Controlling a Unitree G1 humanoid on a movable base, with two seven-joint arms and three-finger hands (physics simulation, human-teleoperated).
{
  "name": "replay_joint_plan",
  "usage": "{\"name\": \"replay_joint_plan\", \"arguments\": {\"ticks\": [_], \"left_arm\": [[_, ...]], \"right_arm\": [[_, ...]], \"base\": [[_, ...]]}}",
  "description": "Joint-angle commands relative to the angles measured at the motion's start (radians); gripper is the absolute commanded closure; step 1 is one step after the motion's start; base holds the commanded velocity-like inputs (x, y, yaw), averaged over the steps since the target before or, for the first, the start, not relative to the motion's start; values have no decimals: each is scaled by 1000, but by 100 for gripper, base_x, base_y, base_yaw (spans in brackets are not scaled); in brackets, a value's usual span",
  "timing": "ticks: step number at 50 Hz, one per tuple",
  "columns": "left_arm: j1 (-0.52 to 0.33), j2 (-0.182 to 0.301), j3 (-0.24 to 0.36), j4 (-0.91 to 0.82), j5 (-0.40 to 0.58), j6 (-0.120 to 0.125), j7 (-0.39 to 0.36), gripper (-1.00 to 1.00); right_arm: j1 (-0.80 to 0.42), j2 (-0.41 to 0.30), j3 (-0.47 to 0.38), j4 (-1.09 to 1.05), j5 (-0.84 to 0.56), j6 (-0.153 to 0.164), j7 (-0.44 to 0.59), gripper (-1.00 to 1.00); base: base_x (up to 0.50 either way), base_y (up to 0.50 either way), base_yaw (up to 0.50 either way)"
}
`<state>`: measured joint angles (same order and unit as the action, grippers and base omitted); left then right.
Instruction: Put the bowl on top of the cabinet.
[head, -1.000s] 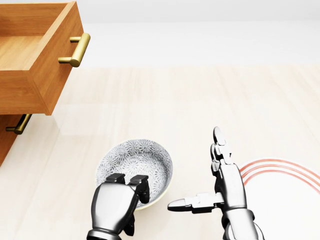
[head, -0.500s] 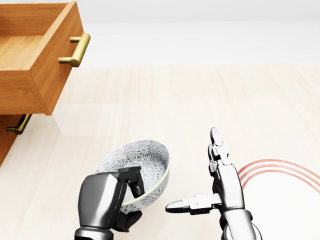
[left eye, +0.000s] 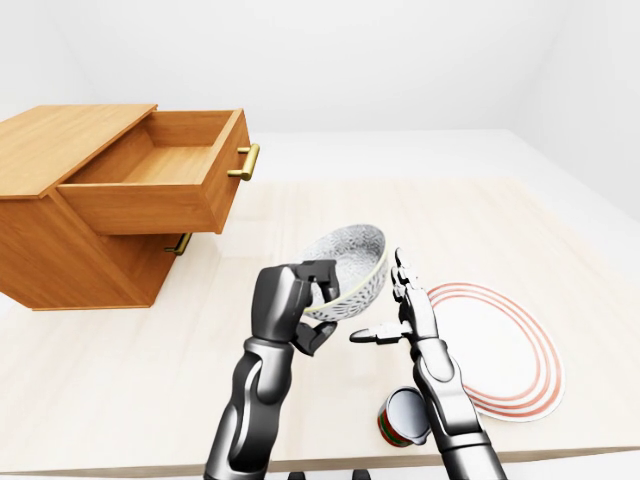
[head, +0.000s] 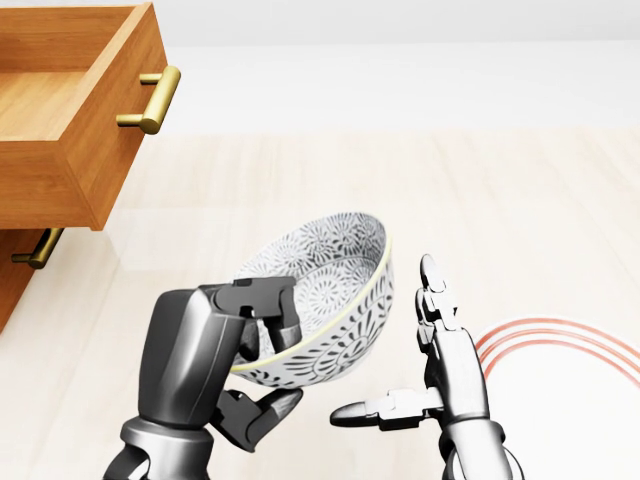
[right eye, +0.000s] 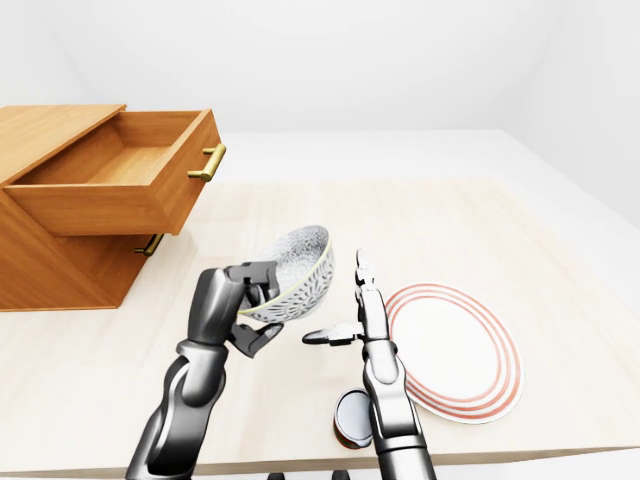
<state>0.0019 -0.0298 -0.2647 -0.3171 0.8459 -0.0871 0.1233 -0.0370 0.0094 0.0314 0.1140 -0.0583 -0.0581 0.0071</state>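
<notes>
Bowl (head: 322, 272): patterned, tilted, held clear of the counter (left eye: 120, 350); right of the cabinet (left eye: 60, 235) in the left-eye view, not on its top.
Left hand (head: 200, 362): pinching the bowl's rim, fingers inside, thumb beneath.
Right hand (head: 442, 370): spread and empty, just beside the bowl on the side away from the cabinet.
Cabinet: wooden, top drawer (left eye: 150, 190) pulled out.
Plate (left eye: 515, 345): red-ringed, on the counter, farther right of the cabinet than both hands.
</notes>
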Motion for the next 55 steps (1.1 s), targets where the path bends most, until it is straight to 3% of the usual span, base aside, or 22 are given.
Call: {"name": "replay_joint_plan", "arguments": {"ticks": [1, 11, 19, 20, 23, 25, 27, 36, 38, 55], "left_arm": [[-53, -24, 10, -186, -82, 0, -102, 94], [-146, -39, 44, -302, -127, 0, -195, 94], [-301, -43, 115, -398, -177, 0, -274, 94], [-344, -40, 135, -414, -184, 9, -286, 94], [-419, -23, 168, -430, -206, 85, -302, 94], [-459, -5, 186, -431, -222, 121, -304, 94], [-527, 23, 225, -426, -243, 173, -312, 94], [-726, 167, 329, -421, -350, 174, -282, 95], [-789, 220, 372, -375, -393, 174, -258, 95], [-990, 495, 490, -80, -596, 174, -79, 95]], "right_arm": [[3, 0, 2, -7, -2, 3, 0, -100], [3, 1, 3, -7, -1, 2, 4, -100], [6, 1, 3, -16, -1, 5, 3, -100], [6, 0, 3, -14, -1, 4, 4, -100], [9, 0, 2, -20, -1, 6, 4, -100], [8, 0, 2, -21, 0, 7, 5, -100], [10, 0, 3, -24, -2, 9, 4, -100], [17, 0, 4, -41, -1, 17, 5, -100], [15, 1, 6, -32, -4, 11, 3, -100], [17, 2, 9, -34, -7, 13, 1, -100]], "base": [[0, 0, 0], [0, 0, 0], [0, 0, 0], [0, 0, 0], [0, 0, 0], [0, 0, 0], [0, 0, 0], [0, 0, 0], [0, 0, 0], [0, 0, 0]]}}
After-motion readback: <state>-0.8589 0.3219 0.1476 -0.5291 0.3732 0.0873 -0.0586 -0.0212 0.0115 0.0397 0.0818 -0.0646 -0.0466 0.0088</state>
